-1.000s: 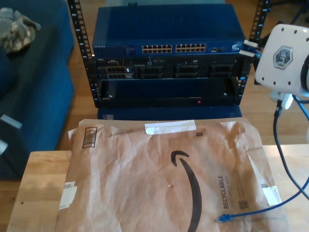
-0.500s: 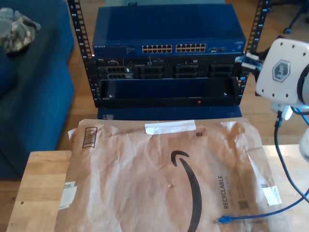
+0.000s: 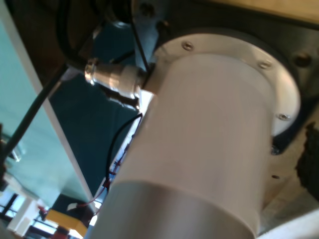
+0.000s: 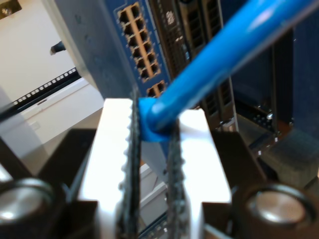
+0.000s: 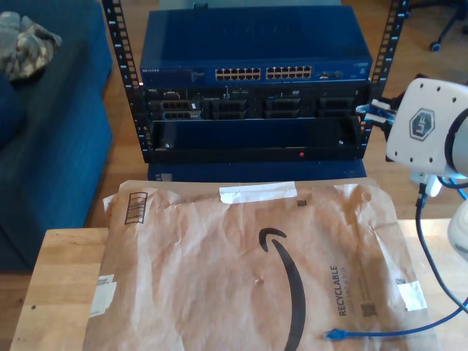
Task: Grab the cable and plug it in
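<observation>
While my second tool pinches the cable, its plug is hidden; my first tool's state is unclear.

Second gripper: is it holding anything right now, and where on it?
Yes. My second gripper is shut on the blue cable, pinching it close to one end, near the switch. Its other plug lies free on the paper mailer.

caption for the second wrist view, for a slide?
My second tool grips the blue cable between its pads, facing the network switch's ports.
</observation>
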You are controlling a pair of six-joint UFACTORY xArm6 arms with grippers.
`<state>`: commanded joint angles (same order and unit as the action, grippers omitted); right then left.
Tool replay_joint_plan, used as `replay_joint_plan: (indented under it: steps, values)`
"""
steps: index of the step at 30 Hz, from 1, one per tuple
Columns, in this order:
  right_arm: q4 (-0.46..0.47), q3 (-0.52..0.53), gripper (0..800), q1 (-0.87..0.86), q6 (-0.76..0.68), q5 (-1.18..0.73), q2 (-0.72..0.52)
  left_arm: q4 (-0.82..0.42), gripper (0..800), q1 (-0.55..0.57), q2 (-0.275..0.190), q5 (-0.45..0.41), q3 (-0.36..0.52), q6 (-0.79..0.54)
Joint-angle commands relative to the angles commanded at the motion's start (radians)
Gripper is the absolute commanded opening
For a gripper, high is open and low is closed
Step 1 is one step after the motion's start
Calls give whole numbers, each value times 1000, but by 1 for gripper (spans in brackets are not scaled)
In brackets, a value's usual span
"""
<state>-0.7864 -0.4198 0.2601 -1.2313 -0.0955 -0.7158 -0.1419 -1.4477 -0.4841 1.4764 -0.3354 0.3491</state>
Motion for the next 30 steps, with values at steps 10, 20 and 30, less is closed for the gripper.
replay_joint_plan:
  steps: [10, 20, 30]
  values:
    - [8, -23, 4, 3, 0, 2, 51, 0, 800, -94, -98, -146, 109, -118]
    - [12, -26, 3, 0, 2, 0, 83, 8, 800, -186, -77, -419, 259, -247]
    - [68, 29, 0, 12, 0, 2, 61, 8, 800, -207, -63, -437, 261, -247]
